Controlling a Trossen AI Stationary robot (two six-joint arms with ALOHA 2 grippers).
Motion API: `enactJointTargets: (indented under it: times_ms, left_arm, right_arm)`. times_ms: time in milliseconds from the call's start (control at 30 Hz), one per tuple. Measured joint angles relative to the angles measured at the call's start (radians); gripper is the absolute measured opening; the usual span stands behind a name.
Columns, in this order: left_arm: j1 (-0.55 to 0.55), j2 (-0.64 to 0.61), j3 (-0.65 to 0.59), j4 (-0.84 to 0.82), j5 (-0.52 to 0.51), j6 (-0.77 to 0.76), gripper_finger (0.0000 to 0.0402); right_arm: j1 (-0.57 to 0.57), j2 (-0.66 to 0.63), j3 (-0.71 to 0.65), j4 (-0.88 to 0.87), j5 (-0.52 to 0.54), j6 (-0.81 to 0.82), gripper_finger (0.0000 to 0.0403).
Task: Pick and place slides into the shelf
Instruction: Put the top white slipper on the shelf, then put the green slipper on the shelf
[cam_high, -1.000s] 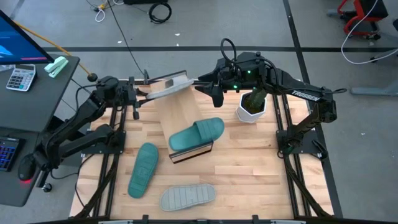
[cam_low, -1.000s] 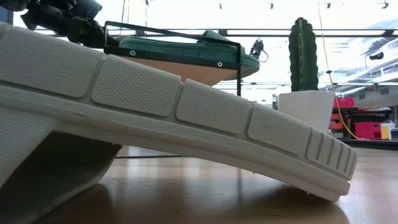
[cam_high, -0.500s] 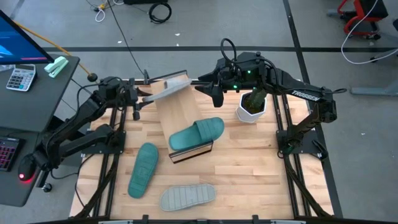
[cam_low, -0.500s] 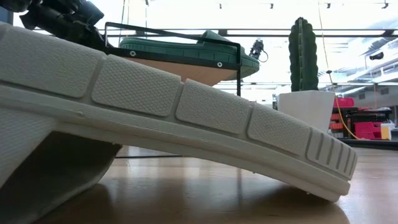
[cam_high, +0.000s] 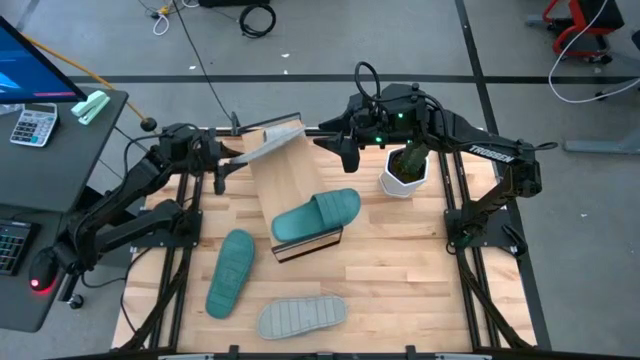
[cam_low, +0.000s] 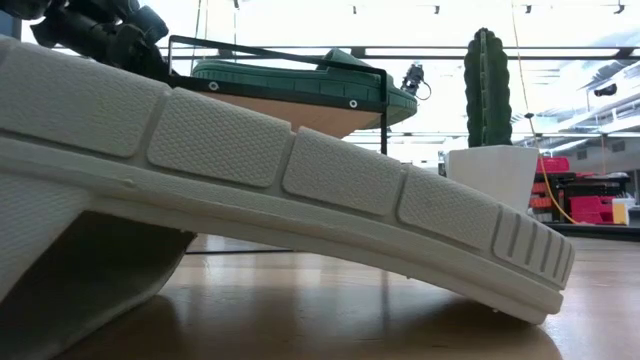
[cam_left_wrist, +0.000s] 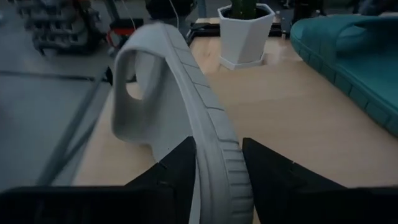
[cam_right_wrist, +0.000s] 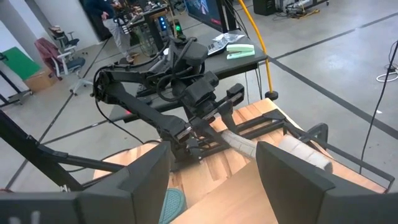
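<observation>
Slatted tabletop (cam_high: 400, 250) holds potted cactus (cam_high: 405, 168); left gripper (cam_left_wrist: 217, 163) clamps grey slide (cam_left_wrist: 186, 93); right gripper (cam_right_wrist: 214, 171) spread.

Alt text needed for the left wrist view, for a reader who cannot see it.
The left gripper is shut on the edge of a pale grey slide, held on its side above the light wood shelf. A teal slide lies at one side of the shelf, and a white pot with a cactus stands beyond.
</observation>
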Motion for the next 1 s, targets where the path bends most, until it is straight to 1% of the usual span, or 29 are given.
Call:
enactJointTargets:
  times_ms: [100, 333, 533, 767, 900, 1000]
  left_arm:
    - [-0.001, 0.000, 0.000, -0.022, 0.014, 0.000, 0.0150]
    - [-0.018, 0.000, 0.000, -0.024, 0.025, 0.053, 0.0173]
    - [-0.039, 0.000, 0.000, -0.024, 0.025, 0.047, 0.0180]
    - [-0.043, -0.006, 0.000, -0.026, 0.034, -0.088, 0.0173]
    - [-0.081, -0.044, 0.001, 0.004, 0.061, -0.136, 0.0172]
    - [-0.114, -0.073, 0.034, 0.006, 0.064, -0.271, 0.0172]
  right_arm:
    - [0.000, 0.000, 0.000, 0.000, -0.007, -0.001, 0.0244]
    - [0.000, 0.000, 0.000, 0.000, -0.013, -0.001, 0.0244]
    - [0.000, 0.000, 0.000, -0.010, -0.017, -0.001, 0.0244]
    - [0.000, 0.000, 0.000, -0.088, -0.020, -0.001, 0.0244]
    - [0.007, 0.000, 0.000, -0.114, -0.019, -0.022, 0.0244]
    - [0.019, 0.000, 0.000, -0.113, -0.020, -0.041, 0.0244]
